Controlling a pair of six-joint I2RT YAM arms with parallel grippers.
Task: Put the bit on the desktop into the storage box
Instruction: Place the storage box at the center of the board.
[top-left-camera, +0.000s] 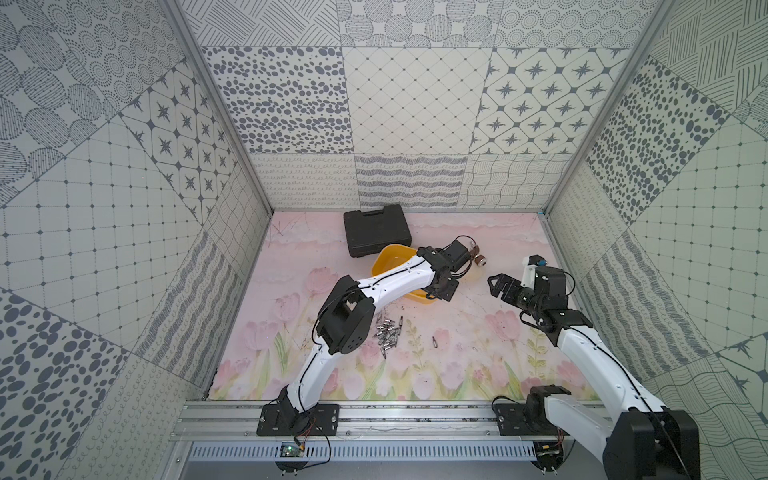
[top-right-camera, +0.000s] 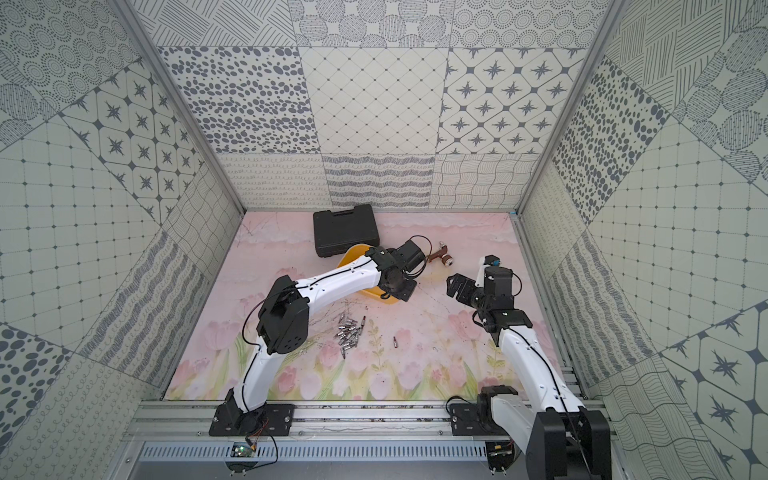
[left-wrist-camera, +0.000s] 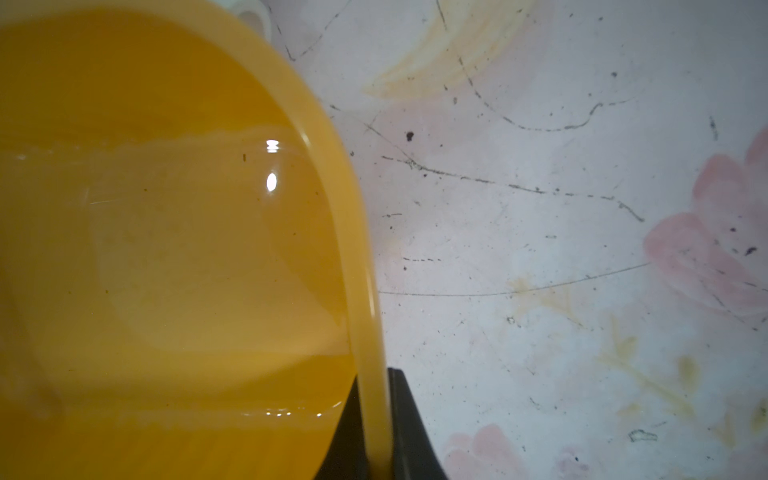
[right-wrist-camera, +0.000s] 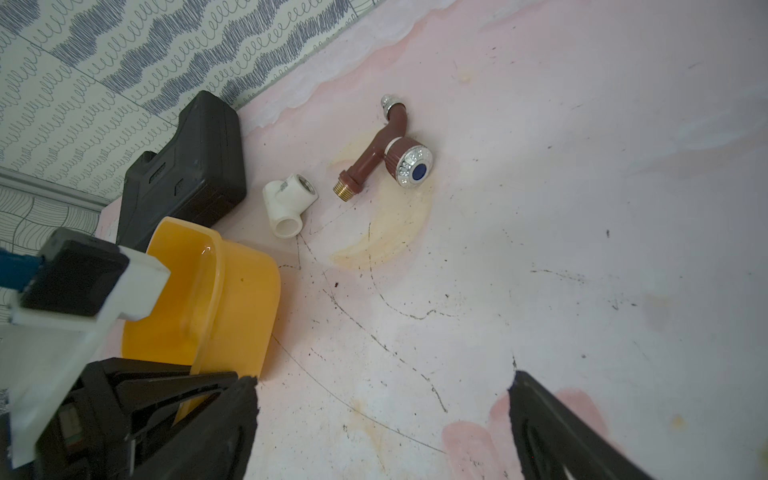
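Note:
The yellow storage box sits mid-table, partly hidden under my left arm, and looks tilted in the right wrist view. My left gripper is shut on the box's rim, one black finger inside and one outside. The box interior that shows is bare. A pile of several silver bits lies on the mat in front of the box. One single bit lies apart to the right. My right gripper stands open, right of the box, above bare mat.
A black tool case lies closed by the back wall, touching the box's far side. A brown tap and a white pipe tee lie right of the box. Patterned walls enclose three sides.

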